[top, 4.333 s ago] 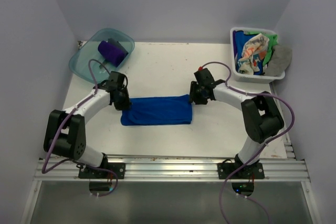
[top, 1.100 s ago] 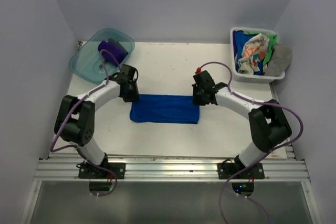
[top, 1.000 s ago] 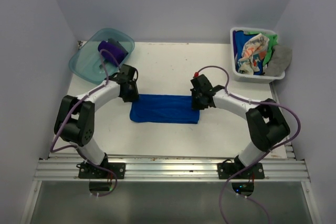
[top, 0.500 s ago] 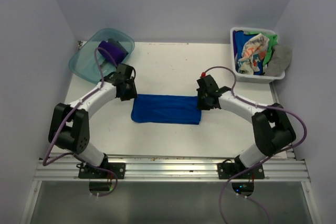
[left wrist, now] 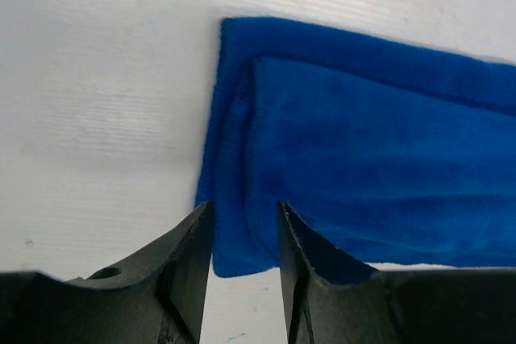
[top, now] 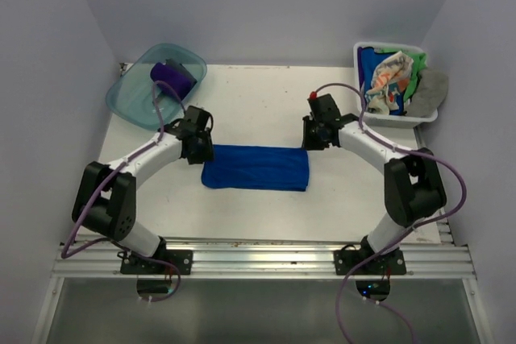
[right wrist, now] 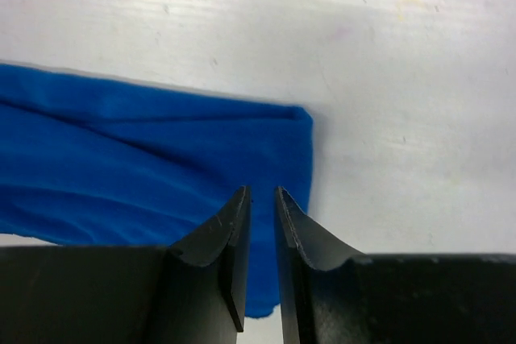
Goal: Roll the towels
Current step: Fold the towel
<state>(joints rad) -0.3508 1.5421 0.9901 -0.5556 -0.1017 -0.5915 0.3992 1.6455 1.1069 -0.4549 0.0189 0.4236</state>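
Note:
A royal blue towel (top: 255, 167) lies folded flat in a long strip mid-table. My left gripper (top: 202, 151) hovers over its left end; in the left wrist view the left gripper (left wrist: 243, 209) is open, with the towel's folded corner (left wrist: 242, 159) showing below the gap and nothing pinched. My right gripper (top: 313, 141) is above the strip's far right corner; in the right wrist view the right gripper (right wrist: 261, 192) stands narrowly open over the towel (right wrist: 161, 175), holding nothing. A rolled purple towel (top: 172, 76) sits in the teal tub (top: 133, 98).
A white basket (top: 397, 118) at the back right holds loose towels: cream patterned (top: 387, 78), green (top: 415, 64), grey (top: 431, 90) and blue (top: 368, 62). The walls stand close on both sides and behind.
My right gripper has narrowed its jaws and drawn back toward the far right. The left gripper shifted slightly at the towel's left end. The blue towel stays flat.

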